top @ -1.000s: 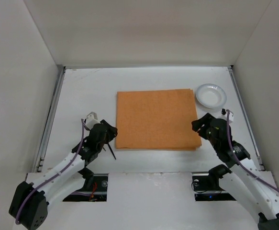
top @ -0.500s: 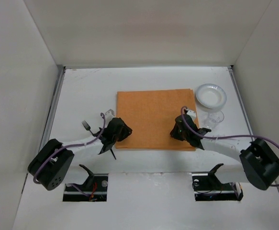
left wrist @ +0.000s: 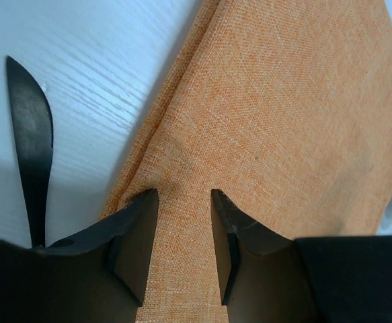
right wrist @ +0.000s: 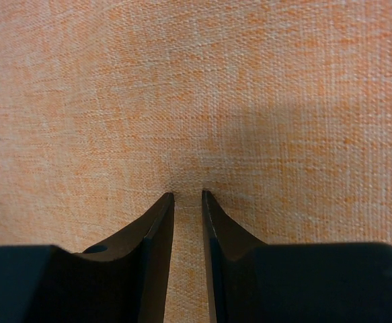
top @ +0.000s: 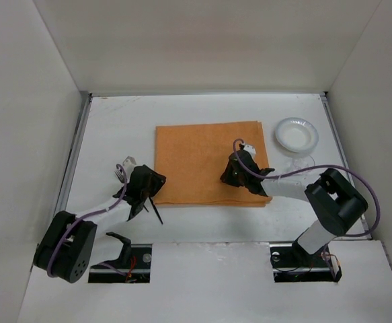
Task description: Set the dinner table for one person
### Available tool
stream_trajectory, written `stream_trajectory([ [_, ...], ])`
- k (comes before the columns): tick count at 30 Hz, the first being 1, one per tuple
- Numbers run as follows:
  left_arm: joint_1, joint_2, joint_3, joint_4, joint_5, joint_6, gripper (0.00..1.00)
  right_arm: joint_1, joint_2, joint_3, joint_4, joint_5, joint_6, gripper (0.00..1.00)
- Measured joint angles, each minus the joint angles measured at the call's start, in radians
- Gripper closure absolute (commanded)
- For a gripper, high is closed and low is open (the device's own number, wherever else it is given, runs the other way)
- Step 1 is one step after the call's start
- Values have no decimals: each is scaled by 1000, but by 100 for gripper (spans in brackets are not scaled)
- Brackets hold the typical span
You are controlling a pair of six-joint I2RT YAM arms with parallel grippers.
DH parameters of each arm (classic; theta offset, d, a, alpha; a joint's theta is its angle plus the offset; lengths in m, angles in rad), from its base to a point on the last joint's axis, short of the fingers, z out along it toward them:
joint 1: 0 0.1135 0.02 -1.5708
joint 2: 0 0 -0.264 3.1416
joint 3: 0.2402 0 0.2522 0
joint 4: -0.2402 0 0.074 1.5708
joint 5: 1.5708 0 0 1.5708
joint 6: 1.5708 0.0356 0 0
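An orange cloth mat (top: 209,161) lies on the white dinner table (top: 115,128). My left gripper (top: 154,183) is at the mat's near left corner. In the left wrist view (left wrist: 182,195) its jaws stand a little apart, tips down on the cloth (left wrist: 283,114) just inside the folded edge. My right gripper (top: 230,176) is on the mat's near right part. In the right wrist view (right wrist: 187,195) its jaws are almost closed, tips pressed into the cloth (right wrist: 196,81) with a small crease between them. A black knife (top: 157,212) lies on the table by the left gripper, and it also shows in the left wrist view (left wrist: 31,134).
A white plate (top: 296,134) sits at the mat's far right corner, with a clear glass (top: 302,163) just in front of it. White panels wall the table, and metal rails (top: 74,155) run along its sides.
Both arms swung in onto the mat, then moved left and further away. The mat slid left with them, away from the plate and glass. The fork seen left of the left gripper is partly hidden now.
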Motion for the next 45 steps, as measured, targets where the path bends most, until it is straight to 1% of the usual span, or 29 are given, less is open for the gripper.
stream_trajectory([
  [7,74,103,50,63,2,-6,64,2,102,90,45,-25,0,71],
  [11,98,120,59,77,7,-8,64,-5,111,97,60,-35,-2,69],
  [13,101,113,59,73,7,-8,64,-14,111,98,60,-47,-6,67],
  [18,120,72,43,48,6,-7,64,-61,108,116,48,-55,-36,55],
  [20,115,38,31,35,1,-5,64,-82,100,127,35,-55,-55,53],
  [24,55,-55,22,-6,-29,19,63,-116,20,112,13,-49,-77,49],
  [27,-16,-77,35,-20,-53,41,62,-135,-82,56,15,-37,-79,47],
  [31,-87,12,95,-32,-62,70,62,-181,-181,-43,6,13,-69,38],
  [33,-103,68,122,-33,-60,86,62,-204,-212,-87,-17,53,-62,39],
  [34,-104,88,127,-33,-60,92,62,-216,-228,-109,-29,76,-56,36],
  [38,-79,90,128,-51,-69,108,61,-246,-283,-146,-91,147,-36,35],
  [41,-61,63,128,-57,-82,113,61,-248,-294,-138,-117,176,-24,35],
  [45,-40,42,128,-82,-92,124,61,-248,-297,-133,-151,170,20,38],
])
